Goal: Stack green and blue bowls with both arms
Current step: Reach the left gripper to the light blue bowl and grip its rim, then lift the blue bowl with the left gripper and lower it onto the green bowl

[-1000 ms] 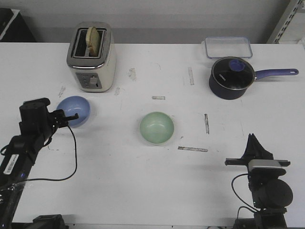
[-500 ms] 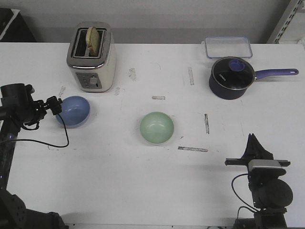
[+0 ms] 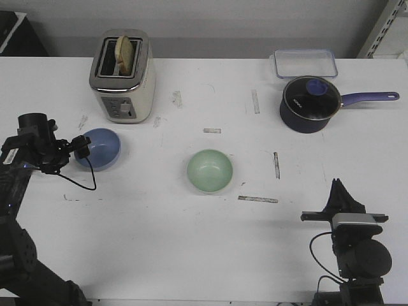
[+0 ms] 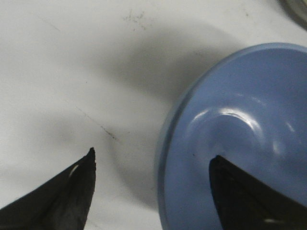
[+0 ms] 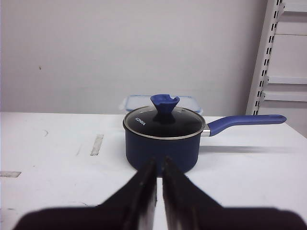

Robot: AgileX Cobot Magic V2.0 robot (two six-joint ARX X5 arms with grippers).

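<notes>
White tabletop (image 3: 166,242), scuffed with grey tape marks, fills the scene below a grey wall. At the far left the left gripper (image 3: 81,148) stands spread wide at the blue bowl (image 3: 99,148); the left wrist view shows one fingertip (image 4: 79,184) outside the rim over bare table and the other over the bowl's glossy inside, so the near wall sits between the jaws without being pinched yet. Behind the bowl a cream toaster (image 3: 122,76) holds a slice of bread. Near the table's middle lies the green bowl (image 3: 209,170), upright, empty, and well apart from the blue one, directly to that bowl's right. Farther right stand a dark blue saucepan (image 3: 309,104) with its handle pointing right and a clear lidded container (image 3: 305,63) behind it. At the near right edge the right gripper (image 3: 338,191) rests pressed closed on nothing, aimed at the saucepan. The left arm is plainly the nearer one to the blue bowl, and the carry would probably run rightward toward the green bowl.
</notes>
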